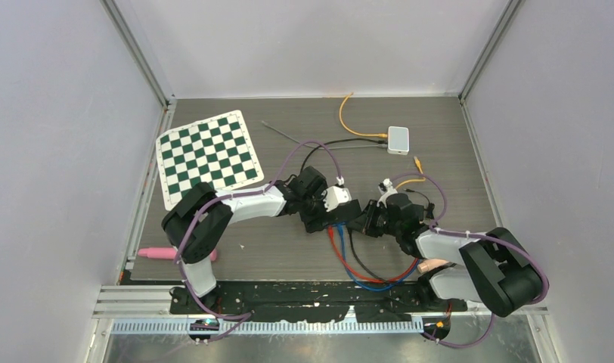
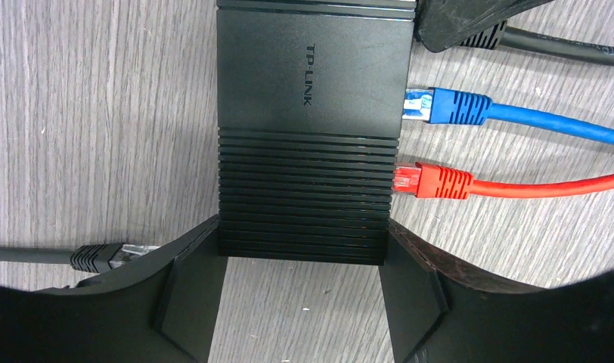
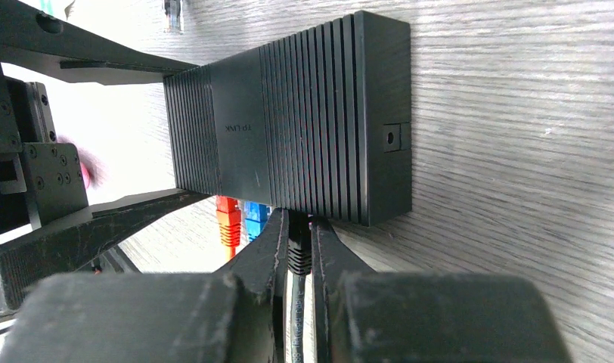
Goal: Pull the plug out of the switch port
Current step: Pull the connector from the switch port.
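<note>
The black TP-LINK switch (image 2: 311,128) lies flat on the wooden table. My left gripper (image 2: 302,231) is shut on it, one finger against each side of its near end. Blue (image 2: 448,106) and red (image 2: 440,181) plugs sit in ports along its right side. In the right wrist view the black plug (image 3: 299,253) is in a port of the switch (image 3: 289,121), with my right gripper (image 3: 299,236) shut on its boot, tips almost touching the switch. From above, the left gripper (image 1: 323,218) and the right gripper (image 1: 368,219) meet at the switch (image 1: 344,214).
A loose black cable end (image 2: 103,255) lies left of the switch. The red, blue and black cables (image 1: 364,272) loop toward the near edge. A green chessboard mat (image 1: 208,155) lies far left, a small white box (image 1: 398,140) with an orange cable at the back, and a pink object (image 1: 156,253) near left.
</note>
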### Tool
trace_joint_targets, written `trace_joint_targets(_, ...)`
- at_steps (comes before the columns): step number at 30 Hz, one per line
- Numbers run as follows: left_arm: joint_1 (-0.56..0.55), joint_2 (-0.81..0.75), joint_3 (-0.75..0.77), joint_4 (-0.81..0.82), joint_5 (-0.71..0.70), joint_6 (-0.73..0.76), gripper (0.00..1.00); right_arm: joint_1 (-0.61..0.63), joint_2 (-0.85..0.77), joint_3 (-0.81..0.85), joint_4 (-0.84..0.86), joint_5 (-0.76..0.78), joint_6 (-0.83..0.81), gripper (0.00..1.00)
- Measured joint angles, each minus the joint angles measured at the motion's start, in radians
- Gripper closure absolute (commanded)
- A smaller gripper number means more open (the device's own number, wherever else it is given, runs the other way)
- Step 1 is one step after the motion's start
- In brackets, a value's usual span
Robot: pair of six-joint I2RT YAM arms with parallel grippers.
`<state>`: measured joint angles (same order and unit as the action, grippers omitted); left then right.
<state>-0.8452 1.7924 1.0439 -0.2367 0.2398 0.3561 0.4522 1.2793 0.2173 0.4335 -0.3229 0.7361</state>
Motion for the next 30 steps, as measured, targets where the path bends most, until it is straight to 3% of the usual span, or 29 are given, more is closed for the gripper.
trace_joint_targets(20,0.0,-0.007,-0.012,0.006,0.0,0.007,0.39,0.069,-0.036,0.012,-0.055,0.09,0.046,0.95)
trace_joint_targets(26,-0.002,-0.01,-0.016,0.007,0.013,0.015,0.39,0.126,-0.14,0.05,-0.238,0.184,0.018,0.95)
trace_joint_targets(30,-0.003,-0.01,-0.016,0.008,0.016,0.018,0.39,0.129,-0.128,0.064,-0.264,0.181,-0.008,0.95)
